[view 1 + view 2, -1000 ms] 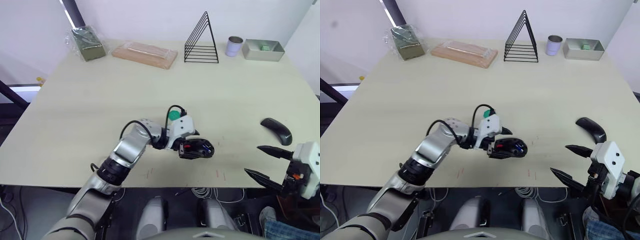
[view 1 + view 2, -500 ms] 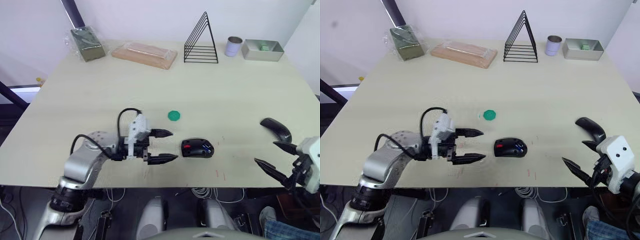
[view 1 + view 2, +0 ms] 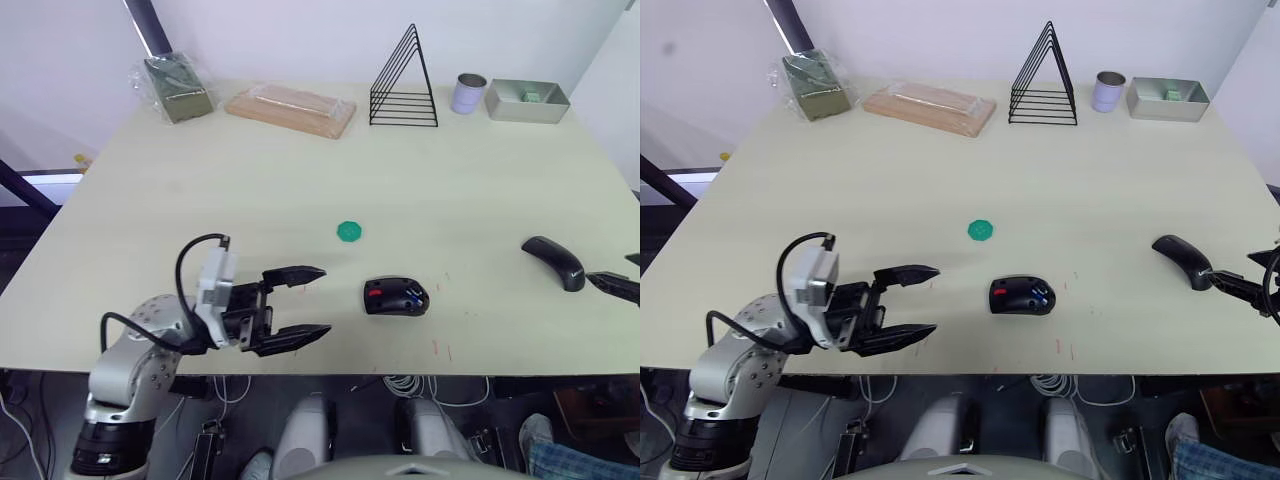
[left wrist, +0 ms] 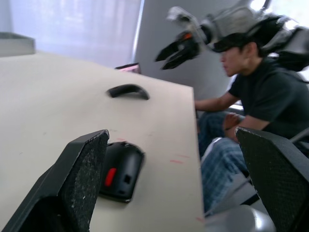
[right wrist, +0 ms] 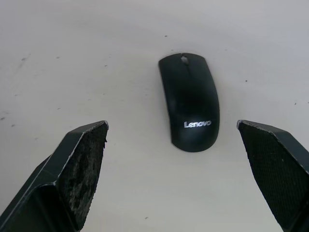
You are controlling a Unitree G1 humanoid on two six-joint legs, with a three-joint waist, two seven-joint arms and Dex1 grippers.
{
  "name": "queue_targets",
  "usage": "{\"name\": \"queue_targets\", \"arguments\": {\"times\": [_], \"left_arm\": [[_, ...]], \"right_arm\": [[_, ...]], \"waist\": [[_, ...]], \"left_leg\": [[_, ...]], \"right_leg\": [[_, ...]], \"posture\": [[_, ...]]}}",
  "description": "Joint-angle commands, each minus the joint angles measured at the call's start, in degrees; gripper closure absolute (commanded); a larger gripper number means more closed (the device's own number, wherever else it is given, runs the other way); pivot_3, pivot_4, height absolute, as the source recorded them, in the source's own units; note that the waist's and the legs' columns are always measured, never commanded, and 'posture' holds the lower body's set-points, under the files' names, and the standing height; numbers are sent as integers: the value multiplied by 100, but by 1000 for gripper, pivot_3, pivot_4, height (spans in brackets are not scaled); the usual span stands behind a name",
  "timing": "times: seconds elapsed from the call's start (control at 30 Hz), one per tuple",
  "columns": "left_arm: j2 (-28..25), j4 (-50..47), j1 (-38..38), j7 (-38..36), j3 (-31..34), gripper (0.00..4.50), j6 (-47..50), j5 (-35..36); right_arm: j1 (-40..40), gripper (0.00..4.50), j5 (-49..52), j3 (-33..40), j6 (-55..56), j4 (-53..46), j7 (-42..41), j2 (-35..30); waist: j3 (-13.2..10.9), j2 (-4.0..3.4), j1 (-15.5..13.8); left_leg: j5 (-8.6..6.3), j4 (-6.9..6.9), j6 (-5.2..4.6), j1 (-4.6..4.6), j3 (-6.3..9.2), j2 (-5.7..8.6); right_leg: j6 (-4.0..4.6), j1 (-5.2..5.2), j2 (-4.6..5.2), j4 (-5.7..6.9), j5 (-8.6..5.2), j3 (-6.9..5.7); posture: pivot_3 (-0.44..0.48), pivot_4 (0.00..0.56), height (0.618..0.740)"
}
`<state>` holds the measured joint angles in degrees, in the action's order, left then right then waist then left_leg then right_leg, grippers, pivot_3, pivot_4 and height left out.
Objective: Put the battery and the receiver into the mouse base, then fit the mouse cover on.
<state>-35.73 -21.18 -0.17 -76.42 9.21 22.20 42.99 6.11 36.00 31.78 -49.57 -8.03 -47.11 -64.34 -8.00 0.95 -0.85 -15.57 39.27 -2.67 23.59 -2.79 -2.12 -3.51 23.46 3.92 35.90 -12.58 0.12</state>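
The mouse base sits open-side up in the lower middle of the frame, with a red patch and a blue battery already lying in its compartment. Whether the receiver is in there too is too small to tell. Judging from this, the loading step looks done or nearly so, and the cover step is now in hand.

The left gripper hangs at the lower left of the frame, well apart from the base, its jaws spread wide and holding nothing. The right gripper is over the mouse cover, which lies at the right edge of the frame on the surface — smooth side up, logo showing in the right wrist view. Its jaws are also wide apart, one to each side of the cover, not yet touching it.

The next move calls for lowering the right jaws around the cover's narrow sides, closing on it, then carrying it to the base and lining up its length with the base before pressing down.

At the upper right of the frame a grey tray holds a small green item, and a metal cup stands beside it; its contents are not visible. A green disc lies near the base.
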Motion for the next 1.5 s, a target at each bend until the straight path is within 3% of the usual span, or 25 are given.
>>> {"name": "queue_targets", "arguments": {"times": [0.03,0.37,0.77,1.5], "left_arm": [[29,19,219,-252,120,51,-513,-19],[-29,77,577,-207,116,51,-1059,-212],[-21,68,476,-96,-95,51,-1093,-219],[-21,81,361,-62,-250,51,-1066,-172]], "right_arm": [[-438,0,-262,-336,374,484,-139,46],[-1077,0,-799,-1123,852,1415,-377,272],[-2293,0,-1481,-2078,1433,2833,-799,520],[-2618,0,-1836,-2101,2256,3885,-1285,654]], "waist": [[-1,-6,2],[0,-11,16],[-3,-17,2],[-1,-21,4]], "left_leg": [[0,0,0,-2,-4,1],[0,1,0,-1,-5,1],[0,0,0,-1,-12,1],[0,0,0,-2,-38,0]], "right_leg": [[-1,0,1,-1,0,3],[-1,0,1,0,1,3],[-1,1,1,-1,1,2],[-1,0,0,-1,1,3]], "posture": [[0,150,740],[0,150,740],[0,150,740],[0,150,740]]}}
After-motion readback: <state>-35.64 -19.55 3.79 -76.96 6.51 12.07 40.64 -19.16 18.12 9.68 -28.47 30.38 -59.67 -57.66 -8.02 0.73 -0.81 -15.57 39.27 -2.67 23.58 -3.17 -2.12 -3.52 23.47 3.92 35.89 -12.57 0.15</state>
